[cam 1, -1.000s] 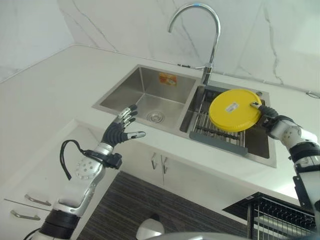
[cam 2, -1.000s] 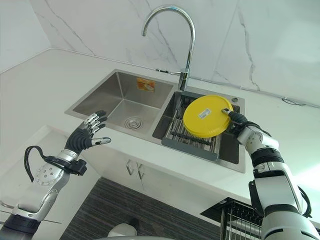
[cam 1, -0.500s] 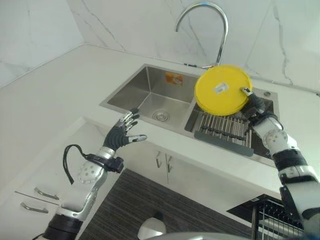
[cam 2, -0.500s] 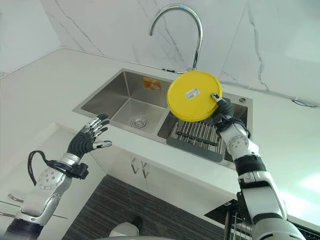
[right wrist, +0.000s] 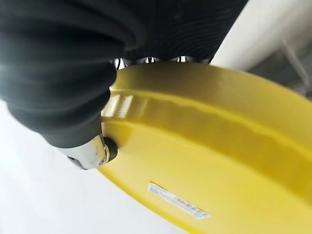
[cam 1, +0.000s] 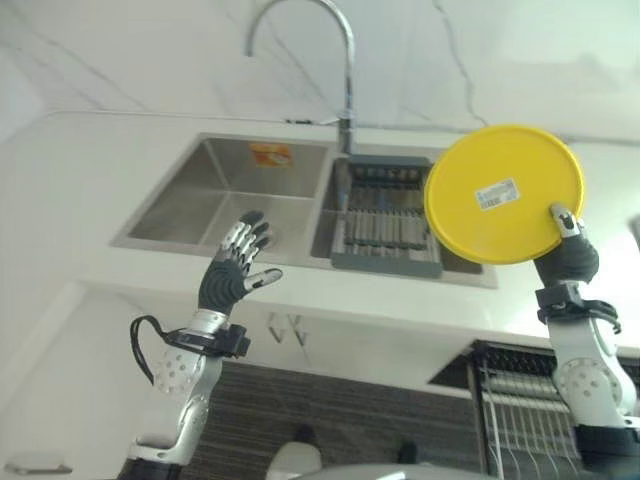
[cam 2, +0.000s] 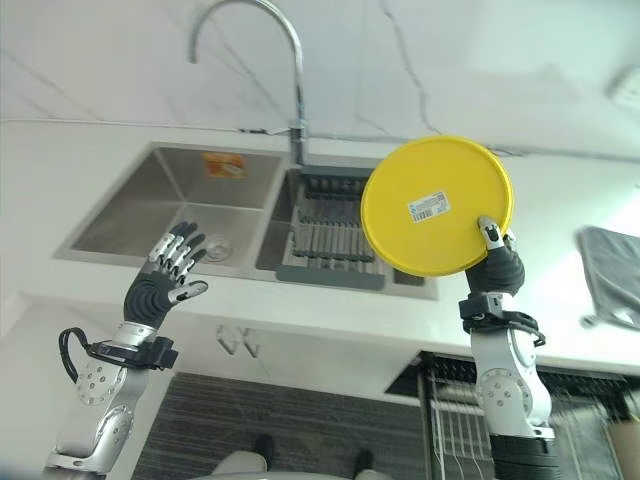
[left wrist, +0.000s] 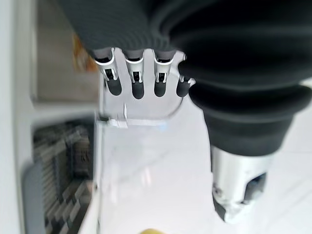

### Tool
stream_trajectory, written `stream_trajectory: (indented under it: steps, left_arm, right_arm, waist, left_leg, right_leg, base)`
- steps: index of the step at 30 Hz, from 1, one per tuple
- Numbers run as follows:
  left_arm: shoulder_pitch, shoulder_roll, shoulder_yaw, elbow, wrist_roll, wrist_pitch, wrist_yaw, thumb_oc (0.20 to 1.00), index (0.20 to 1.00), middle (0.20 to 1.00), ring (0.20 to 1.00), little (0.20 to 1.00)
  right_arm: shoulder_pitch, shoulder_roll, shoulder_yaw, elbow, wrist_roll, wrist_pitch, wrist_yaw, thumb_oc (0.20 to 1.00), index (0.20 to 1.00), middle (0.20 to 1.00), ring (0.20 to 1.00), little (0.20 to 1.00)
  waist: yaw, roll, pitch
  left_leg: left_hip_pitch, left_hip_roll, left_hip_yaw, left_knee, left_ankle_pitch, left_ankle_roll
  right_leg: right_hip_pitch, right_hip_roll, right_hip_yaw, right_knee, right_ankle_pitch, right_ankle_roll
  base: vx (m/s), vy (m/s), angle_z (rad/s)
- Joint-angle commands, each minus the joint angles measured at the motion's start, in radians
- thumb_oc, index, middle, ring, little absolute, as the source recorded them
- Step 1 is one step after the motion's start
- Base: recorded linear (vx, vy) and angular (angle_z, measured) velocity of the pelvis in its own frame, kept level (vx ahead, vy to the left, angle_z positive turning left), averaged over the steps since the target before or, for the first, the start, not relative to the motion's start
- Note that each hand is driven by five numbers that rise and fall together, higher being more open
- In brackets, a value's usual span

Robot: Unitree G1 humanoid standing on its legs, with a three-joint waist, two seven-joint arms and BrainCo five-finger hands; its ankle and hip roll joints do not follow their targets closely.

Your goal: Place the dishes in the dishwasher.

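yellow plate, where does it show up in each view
Left eye view: yellow plate, upper right, pinched by the right hand.
Right eye view: right of centre, above the hand.
Right wrist view: close up past the hand.
Left wrist view: cannot tell.
Shared landmark: faucet.

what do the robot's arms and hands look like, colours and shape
Both arms are silver-grey, built of rounded shell segments with black joints. Each wrist and hand back wears a dark ribbed cover. The left hand and right hand have slim silver fingers with dark tips and a separate thumb. A round perforated silver disc sits on each forearm.
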Motion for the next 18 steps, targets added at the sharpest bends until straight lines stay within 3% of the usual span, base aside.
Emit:
stream_trajectory:
  steps: [1, 4, 7, 8, 10, 14, 16, 18]
  left_arm:
    - [-0.044, 0.123, 0.041, -0.111, 0.138, -0.19, 0.018, 1.0, 1.0, 1.0, 1.0, 1.0]
    - [-0.091, 0.141, 0.018, -0.119, 0.085, -0.134, -0.042, 1.0, 1.0, 1.0, 1.0, 1.0]
    - [-0.106, 0.149, -0.014, -0.122, 0.089, -0.096, -0.019, 1.0, 1.0, 1.0, 1.0, 1.0]
    - [-0.105, 0.151, -0.018, -0.118, 0.084, -0.094, -0.002, 1.0, 1.0, 1.0, 1.0, 1.0]
    - [-0.103, 0.152, -0.029, -0.121, 0.124, -0.109, 0.017, 1.0, 1.0, 1.0, 1.0, 1.0]
    - [-0.116, 0.169, -0.05, -0.12, 0.197, -0.14, 0.084, 1.0, 1.0, 1.0, 1.0, 1.0]
    - [-0.122, 0.172, -0.053, -0.12, 0.217, -0.145, 0.105, 1.0, 1.0, 1.0, 1.0, 1.0]
    - [-0.141, 0.17, -0.066, -0.111, 0.244, -0.15, 0.115, 1.0, 1.0, 1.0, 1.0, 1.0]
  right_arm:
    - [-0.093, -0.027, -0.059, -0.098, -0.01, -0.056, 0.08, 0.2, 0.2, 0.2, 0.2, 0.2]
    - [-0.025, -0.016, -0.107, -0.111, 0.036, -0.063, 0.143, 0.2, 0.2, 0.2, 0.2, 0.2]
    - [0.011, -0.001, -0.11, -0.138, 0.049, -0.065, 0.189, 0.2, 0.2, 0.2, 0.2, 0.2]
    - [0.003, -0.006, -0.098, -0.14, 0.059, -0.053, 0.194, 0.2, 0.2, 0.2, 0.2, 0.2]
    - [-0.01, -0.015, -0.081, -0.143, 0.041, -0.063, 0.177, 0.2, 0.2, 0.2, 0.2, 0.2]
    - [0.009, -0.024, -0.06, -0.152, 0.06, -0.144, 0.169, 0.2, 0.2, 0.2, 0.2, 0.2]
    - [0.011, -0.018, -0.052, -0.16, 0.05, -0.183, 0.157, 0.2, 0.2, 0.2, 0.2, 0.2]
    - [0.012, 0.009, -0.037, -0.186, -0.035, -0.251, 0.121, 0.2, 0.2, 0.2, 0.2, 0.2]
  waist:
    - [-0.016, -0.006, -0.003]
    - [-0.062, -0.017, 0.013]
    - [-0.071, -0.026, 0.04]
    - [-0.065, -0.02, 0.042]
    - [-0.06, -0.005, 0.035]
    - [-0.058, 0.004, 0.02]
    - [-0.052, 0.007, 0.011]
    - [-0.054, 0.008, 0.005]
  left_leg:
    - [0.11, -0.026, 0.067, -0.083, -0.131, 0.039]
    - [0.124, -0.055, 0.088, -0.098, -0.141, 0.05]
    - [0.16, -0.069, 0.12, -0.14, -0.145, 0.047]
    - [0.17, -0.064, 0.156, -0.163, -0.137, 0.047]
    - [0.178, -0.053, 0.195, -0.203, -0.119, 0.056]
    - [0.162, -0.049, 0.219, -0.215, -0.1, 0.083]
    - [0.155, -0.052, 0.222, -0.216, -0.097, 0.09]
    - [0.146, -0.057, 0.207, -0.212, -0.082, 0.097]
  right_leg:
    - [0.006, -0.061, 0.085, 0.009, -0.072, 0.1]
    - [-0.04, -0.1, 0.102, 0.03, -0.029, 0.129]
    - [-0.084, -0.126, -0.004, 0.047, 0.016, 0.137]
    - [-0.083, -0.114, -0.07, 0.069, -0.008, 0.136]
    - [-0.076, -0.074, -0.109, 0.094, -0.06, 0.124]
    - [-0.048, -0.024, -0.109, 0.2, -0.142, 0.089]
    - [-0.031, -0.029, -0.111, 0.236, -0.149, 0.087]
    - [-0.04, -0.046, -0.085, 0.273, -0.113, 0.082]
  base:
    - [-0.05, 0.426, -1.34]
    - [-0.05, 0.311, -0.78]
    - [-0.09, 0.21, -0.62]
    - [-0.11, 0.145, -1.16]
    - [-0.16, 0.134, -1.03]
    - [-0.15, 0.026, -0.64]
    - [-0.12, -0.025, -0.26]
    - [-0.11, -0.093, -0.44]
